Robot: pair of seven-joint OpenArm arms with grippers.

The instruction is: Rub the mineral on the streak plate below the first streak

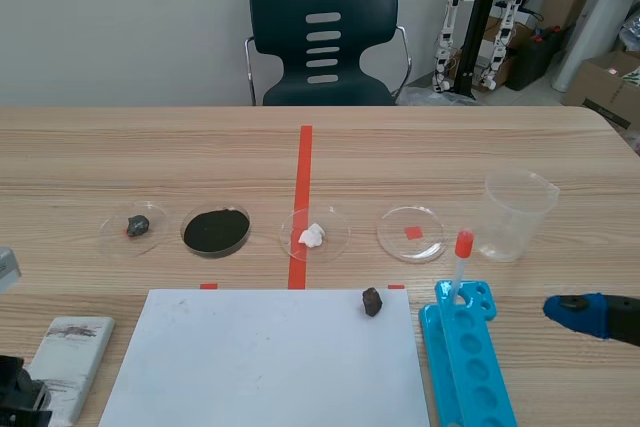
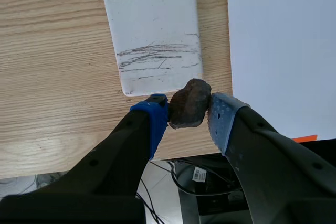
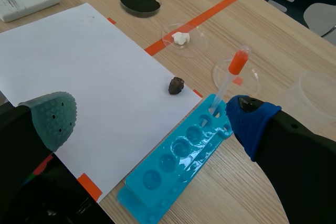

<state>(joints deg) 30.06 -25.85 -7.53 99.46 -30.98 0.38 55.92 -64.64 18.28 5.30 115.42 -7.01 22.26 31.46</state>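
Two blue pads of our left gripper are clamped on the mineral, which sits at the near end of the streak plate. We should set a corner on the bare white strip between the grey marks and that near edge, press firmly and drag one straight stroke; the unheld plate may slide. Our right gripper hangs wide apart, empty. We cannot tell whether the mineral touches the plate, whose far end is cut off.
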